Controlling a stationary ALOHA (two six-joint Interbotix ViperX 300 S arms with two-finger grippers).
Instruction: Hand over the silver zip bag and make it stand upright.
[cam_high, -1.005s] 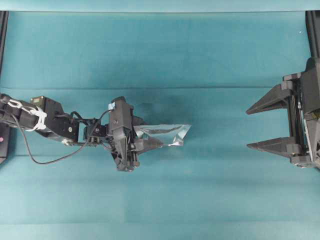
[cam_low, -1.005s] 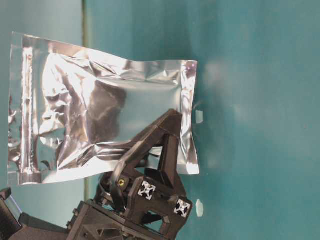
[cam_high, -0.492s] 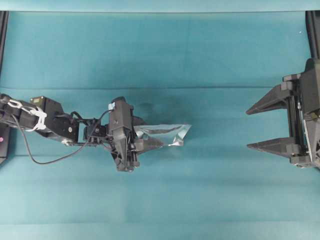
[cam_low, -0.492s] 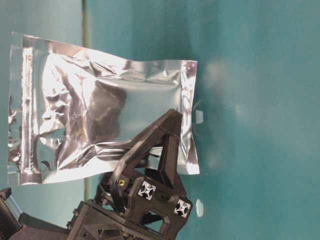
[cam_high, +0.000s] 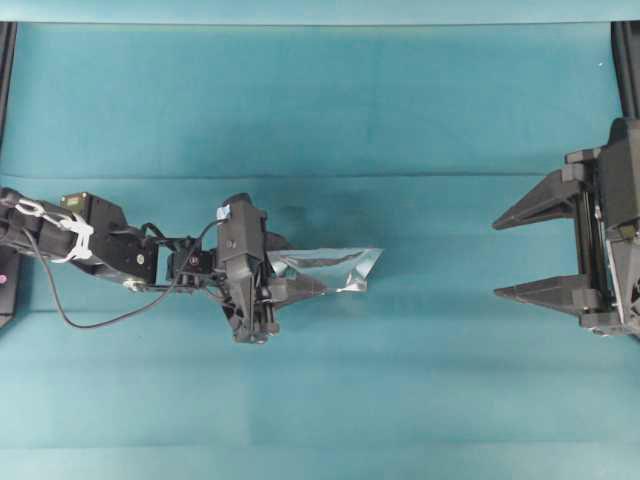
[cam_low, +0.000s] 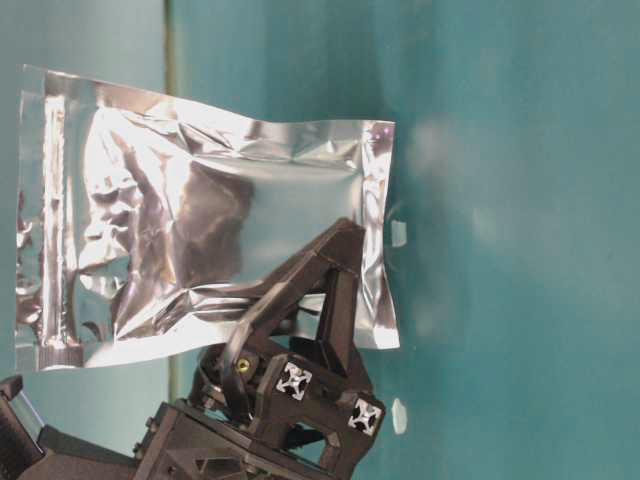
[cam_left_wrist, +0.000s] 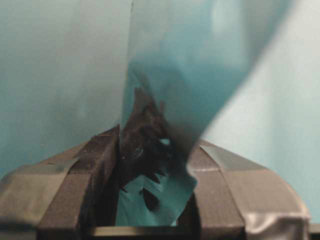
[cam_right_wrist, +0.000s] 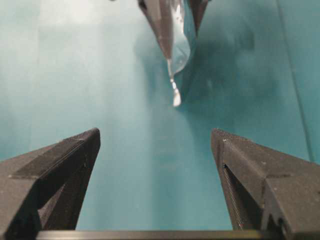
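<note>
Nothing has changed over the last second: my left hand (cam_high: 272, 285) still pinches the silver zip bag (cam_high: 330, 270) by one end, holding it edge-up above the teal desk (cam_high: 320, 110). My right hand (cam_high: 535, 250), well apart to the bag's right, stays spread wide and faces the bag's free end. I judge the handover is already over; the right hand is clear of the bag. No brand, label or writing is readable on the foil.
</note>
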